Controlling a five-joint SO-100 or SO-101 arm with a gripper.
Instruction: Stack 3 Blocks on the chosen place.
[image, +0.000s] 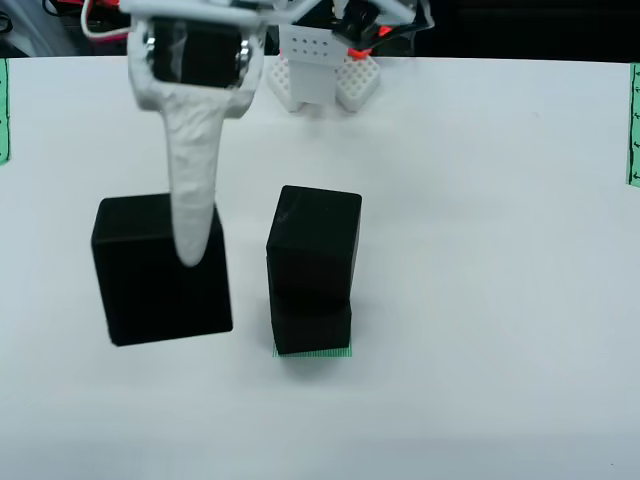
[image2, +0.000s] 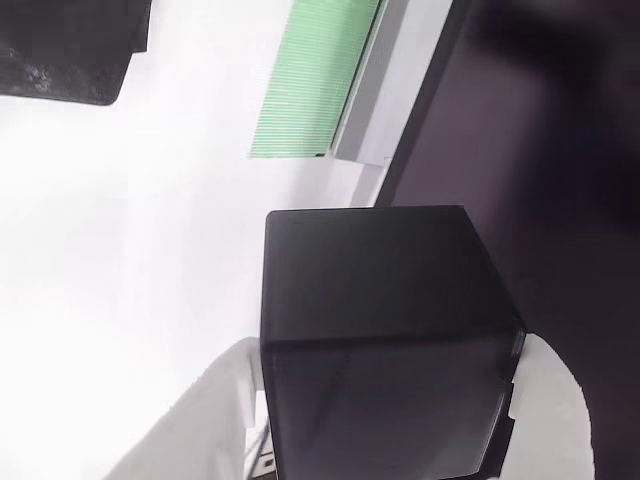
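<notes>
Two black blocks stand stacked at the table's middle: the lower block rests on the green striped chosen place, and the upper block sits on it, turned slightly and overhanging to the right. To their left, the third block is held in my gripper. One white finger runs down its front face; the other is hidden behind it. The wrist view has this block clamped between both white fingers. It looks larger than the stacked pair, so it seems raised off the table.
Narrow green strips mark the table's left edge and right edge. One such strip lies ahead in the wrist view, with dark space past the table edge. A white robot base stands at the back. A black shape fills that view's top-left corner.
</notes>
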